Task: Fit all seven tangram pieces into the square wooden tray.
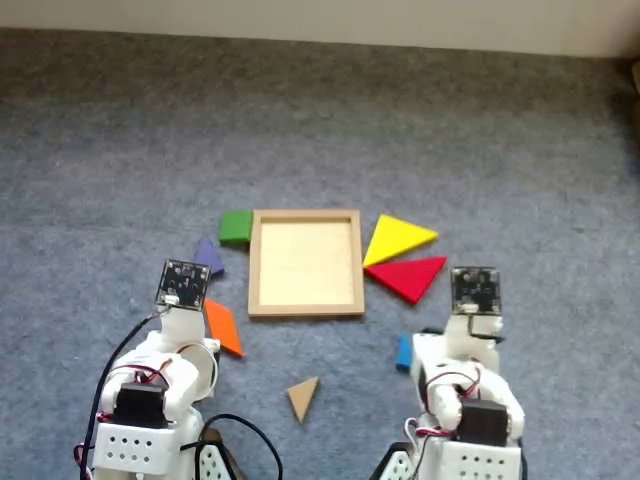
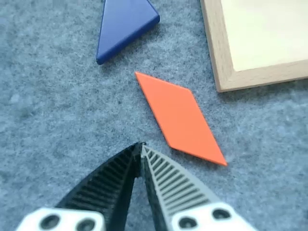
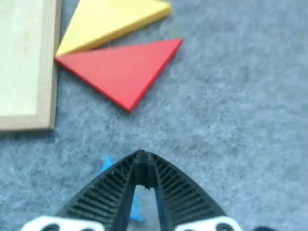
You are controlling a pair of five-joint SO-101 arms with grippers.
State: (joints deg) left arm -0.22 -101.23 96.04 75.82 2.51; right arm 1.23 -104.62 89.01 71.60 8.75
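Lying ahead of both closed tools and between them, the square wooden tray (image 1: pixel 305 215) touches the yellow triangle (image 3: pixel 108 19) and red triangle (image 3: pixel 120 70) beyond the right gripper (image 3: pixel 141 155); the orange parallelogram (image 2: pixel 180 118) lies just past the left gripper (image 2: pixel 141 147).

closed claw (image 3: pixel 142 155) near red triangle (image 3: pixel 120 72)
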